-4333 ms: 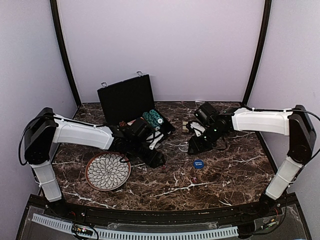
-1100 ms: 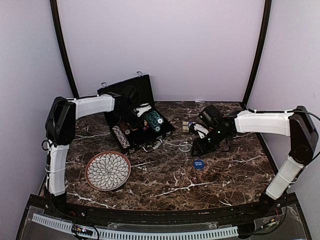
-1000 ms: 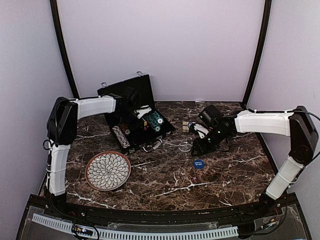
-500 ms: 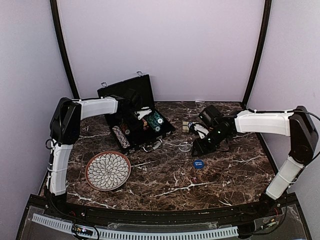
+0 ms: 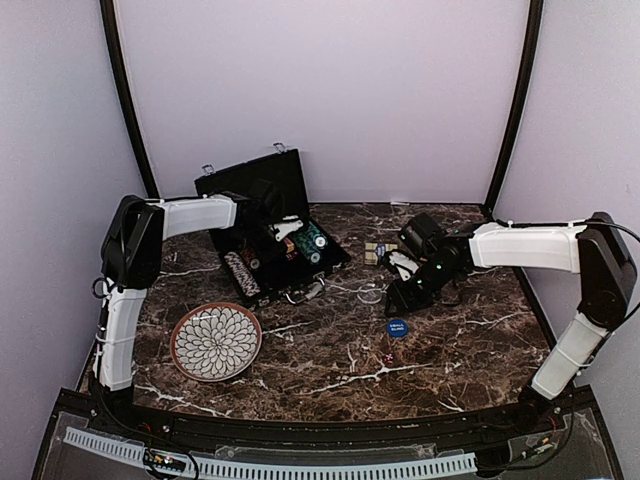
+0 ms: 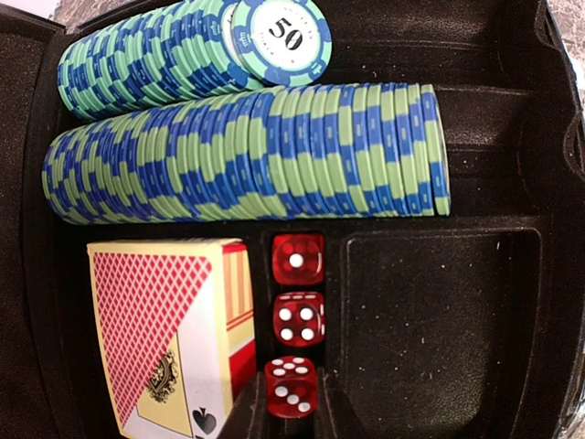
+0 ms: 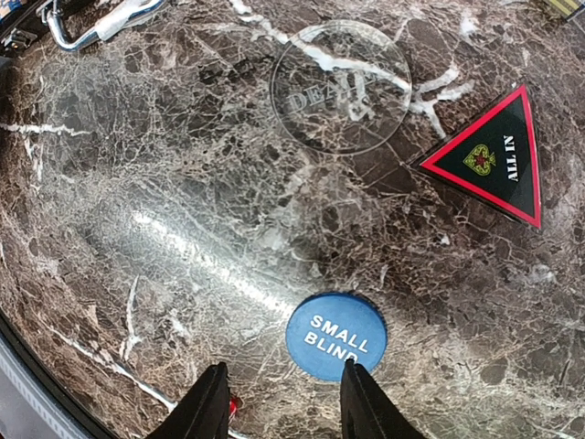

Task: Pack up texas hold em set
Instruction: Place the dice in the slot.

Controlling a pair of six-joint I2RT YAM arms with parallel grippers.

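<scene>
hanging inside the open case [image 5: 250, 195], the left tool [image 6: 291, 413] has its fingers [image 6: 245, 416] drawn close on either side of the nearest die [image 6: 291, 384], pinching it at the near end of a narrow slot. just past it in the same slot sit two more red dice [image 6: 298, 288], in line. beside the slot on one side lies a deck [image 6: 169, 338] with a red lattice back, and on the other side an empty pocket [image 6: 439, 320]. farther on, a long row of green-and-blue chips [image 6: 247, 155] lies on edge across the case. beyond that is a shorter row [image 6: 137, 59], ended by a 50 chip [image 6: 279, 35] turned face up.

the right tool [image 7: 283, 402] hovers over the desk [image 7: 137, 183], its fingers [image 7: 212, 407] spread apart with nothing between them. right at its tips lies the blue small blind button [image 7: 335, 336], flat on the marble, and a stray die [image 7: 236, 404] shows just beside one finger. farther out lie a clear dealer disc [image 7: 341, 87] and, to its side, a black-and-red all in triangle [image 7: 489, 155], apart from each other. at the far corner of that view is the case's handle [image 7: 82, 27].

from overhead, a plate [image 5: 215, 342] sits on the desk well apart from both tools, and red-and-white chips [image 5: 240, 272] lie in the case's near end.
</scene>
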